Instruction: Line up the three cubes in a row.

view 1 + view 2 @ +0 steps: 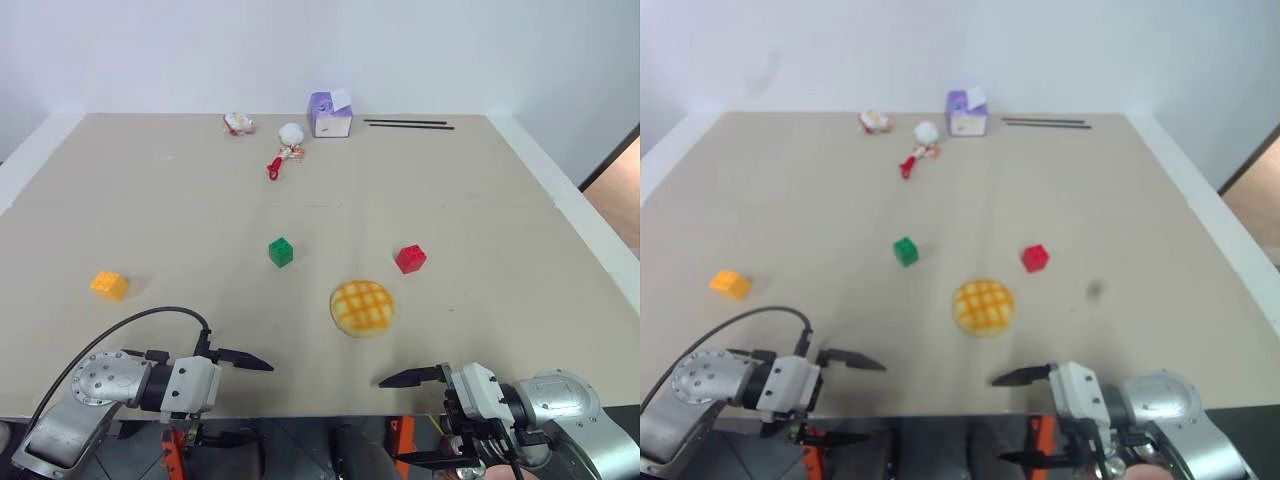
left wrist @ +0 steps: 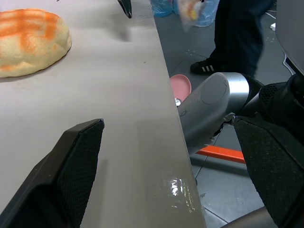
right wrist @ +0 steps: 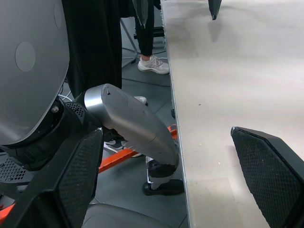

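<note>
Starting at left of frame, the yellow-orange cube [image 1: 109, 285] sits alone; green cube [image 1: 281, 252] is centre, red cube [image 1: 410, 258] right of it. Lower corners: left gripper [image 1: 232, 398] and right gripper [image 1: 418, 420], both wide open, empty.

The small white and red objects [image 1: 288, 140] at the table's [image 1: 480, 200] twelve o'clock edge are too small to identify. The bun [image 2: 29, 42] is cut off in the left wrist view.

yellow bun [image 1: 362, 307], purple-white box [image 1: 329, 116], chopsticks [image 1: 408, 124]
</note>
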Robot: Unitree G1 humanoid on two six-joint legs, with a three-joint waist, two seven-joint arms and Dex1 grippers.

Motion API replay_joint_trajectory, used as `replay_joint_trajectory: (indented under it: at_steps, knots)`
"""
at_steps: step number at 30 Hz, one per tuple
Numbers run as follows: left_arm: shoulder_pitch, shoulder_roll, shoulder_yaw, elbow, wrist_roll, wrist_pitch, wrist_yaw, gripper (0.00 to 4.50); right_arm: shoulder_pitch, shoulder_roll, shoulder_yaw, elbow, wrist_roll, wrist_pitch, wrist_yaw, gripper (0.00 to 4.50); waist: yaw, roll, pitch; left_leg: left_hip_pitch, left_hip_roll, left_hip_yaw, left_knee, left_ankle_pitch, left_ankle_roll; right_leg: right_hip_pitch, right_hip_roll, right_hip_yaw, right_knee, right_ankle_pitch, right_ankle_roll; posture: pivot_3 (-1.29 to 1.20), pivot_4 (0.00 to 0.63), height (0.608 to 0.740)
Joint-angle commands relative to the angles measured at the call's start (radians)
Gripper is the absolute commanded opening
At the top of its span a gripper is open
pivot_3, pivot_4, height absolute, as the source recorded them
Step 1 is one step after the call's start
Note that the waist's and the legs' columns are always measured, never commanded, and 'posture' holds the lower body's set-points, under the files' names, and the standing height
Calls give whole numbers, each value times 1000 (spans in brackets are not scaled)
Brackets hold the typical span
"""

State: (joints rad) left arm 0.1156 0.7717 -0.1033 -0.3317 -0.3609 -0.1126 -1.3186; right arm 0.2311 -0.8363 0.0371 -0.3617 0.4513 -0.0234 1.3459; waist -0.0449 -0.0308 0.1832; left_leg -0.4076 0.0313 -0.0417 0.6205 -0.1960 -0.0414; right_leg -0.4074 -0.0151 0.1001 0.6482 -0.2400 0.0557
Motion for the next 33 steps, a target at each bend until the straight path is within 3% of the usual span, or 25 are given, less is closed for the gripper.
replay_joint_trajectory:
  at_steps: [1, 17, 22, 27, 33]
  knots:
    - [26, 25, -3, -24, 5, -68, -34, 4469, -16, 11, 8, 14, -4, -32, 14, 4500, 0, 0, 0, 0, 0, 0, 0, 0, 0, 0, 0, 0, 0, 0, 0, 0, 150, 740]
    - [-19, 52, 0, -47, -26, -45, -37, 4469, -30, 5, -4, -24, 77, 11, 18, 4500, 0, 0, 0, 0, 0, 0, 1, 0, 0, 1, 0, 0, 1, 0, 1, 0, 150, 740]
    - [-209, -40, 24, -31, -94, 174, 147, 4469, -159, 26, -99, -97, 246, 206, -165, 4500, 0, 0, 0, 0, 0, 0, 6, 0, 0, 2, 0, 0, 2, 2, 3, 0, 150, 740]
    - [-300, -144, 34, -49, -133, 325, 316, 4469, -369, 74, -91, -41, 214, 432, -433, 4500, -4, 0, 0, 0, 0, 0, 11, 0, 0, 3, 2, 2, 2, 6, 6, 0, 150, 740]
    - [-282, -220, 13, -94, -146, 384, 388, 4469, -424, 108, 12, -26, 134, 584, -533, 4500, 1, 0, 0, -4, 0, -4, 8, 0, 1, 1, 5, 2, 2, 5, 9, 0, 150, 740]
